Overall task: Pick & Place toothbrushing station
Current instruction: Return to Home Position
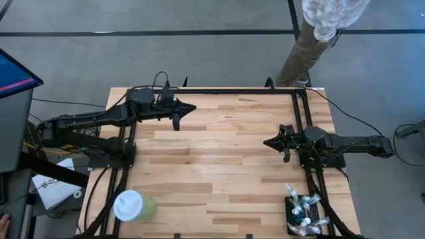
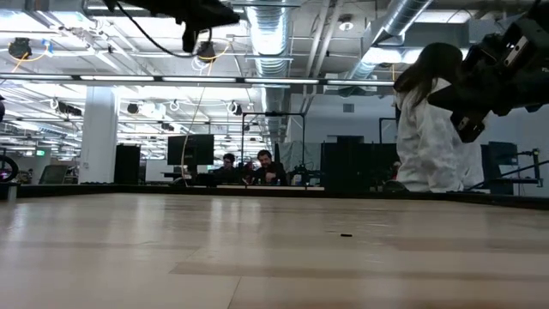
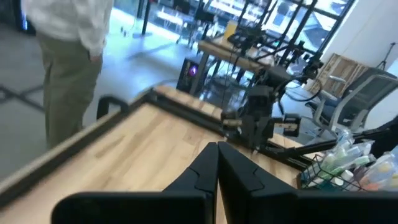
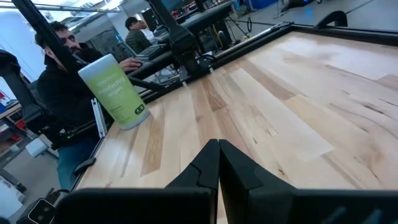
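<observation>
The toothbrushing station, a small black wire holder with brushes and tubes standing in it, rests on the table's near right corner; the left wrist view shows it too. My left gripper hangs shut above the table's far left part, pointing toward the right edge, with nothing in it. My right gripper is shut and empty at the table's right side, pointing toward the left edge, far from the station. In the wrist views the shut fingers meet.
A pale green canister of wipes with a white lid stands at the near left corner, also seen as a green canister. A person stands beyond the far right edge. A black frame rail runs along the far edge.
</observation>
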Robot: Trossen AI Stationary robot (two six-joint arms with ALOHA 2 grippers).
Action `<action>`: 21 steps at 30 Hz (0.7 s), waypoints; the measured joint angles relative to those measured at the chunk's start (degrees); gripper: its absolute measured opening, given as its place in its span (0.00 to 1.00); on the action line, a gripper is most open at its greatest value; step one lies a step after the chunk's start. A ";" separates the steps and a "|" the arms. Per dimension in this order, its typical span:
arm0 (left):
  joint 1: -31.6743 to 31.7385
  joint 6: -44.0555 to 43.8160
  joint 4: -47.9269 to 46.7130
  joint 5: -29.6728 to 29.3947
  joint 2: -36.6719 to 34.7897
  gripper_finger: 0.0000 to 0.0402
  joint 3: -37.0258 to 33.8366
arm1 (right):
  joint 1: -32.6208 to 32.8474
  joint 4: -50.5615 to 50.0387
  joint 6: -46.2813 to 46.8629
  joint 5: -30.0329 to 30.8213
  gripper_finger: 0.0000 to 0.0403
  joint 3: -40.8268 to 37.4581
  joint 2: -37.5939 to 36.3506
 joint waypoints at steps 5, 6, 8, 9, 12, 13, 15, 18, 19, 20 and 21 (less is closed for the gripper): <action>0.00 2.73 -0.57 -0.09 -5.10 0.00 -0.21 | 0.00 -0.01 0.01 -0.05 0.00 -0.02 0.00; 0.00 2.77 -0.55 -0.25 -6.20 0.00 -0.59 | 0.00 -0.01 0.02 -0.05 0.00 -0.02 0.00; -0.01 2.51 -0.33 -0.55 -8.61 0.00 -2.02 | 0.00 -0.02 0.02 -0.05 0.00 -0.04 0.00; -0.14 2.39 -0.43 -0.58 -10.02 0.00 -3.13 | 0.00 -0.02 0.02 -0.05 0.00 -0.04 0.00; -1.37 2.36 -0.39 -0.66 -14.48 0.00 -7.19 | 0.00 -0.02 0.02 -0.05 0.00 -0.04 0.00; -1.85 2.34 -0.46 -0.63 -16.23 0.00 -8.71 | 0.00 -0.02 0.00 -0.05 0.00 -0.04 0.00; -2.79 2.33 -0.11 -0.64 -20.00 0.00 -11.75 | 0.00 -0.02 0.02 -0.05 0.00 -0.04 0.00; -4.13 1.07 0.23 -1.39 -26.11 0.00 -16.07 | 0.00 -0.03 0.02 -0.05 0.00 -0.07 0.00; -4.53 0.97 0.39 -1.60 -28.21 0.00 -17.30 | 0.00 -0.02 0.02 -0.05 0.00 -0.07 0.00; -4.89 0.98 0.71 -1.64 -30.22 0.00 -18.43 | 0.00 -0.04 0.02 -0.05 0.00 -0.07 0.00; -5.19 0.93 0.72 -1.71 -32.16 0.00 -19.61 | 0.00 -0.03 0.02 -0.05 0.00 -0.07 0.00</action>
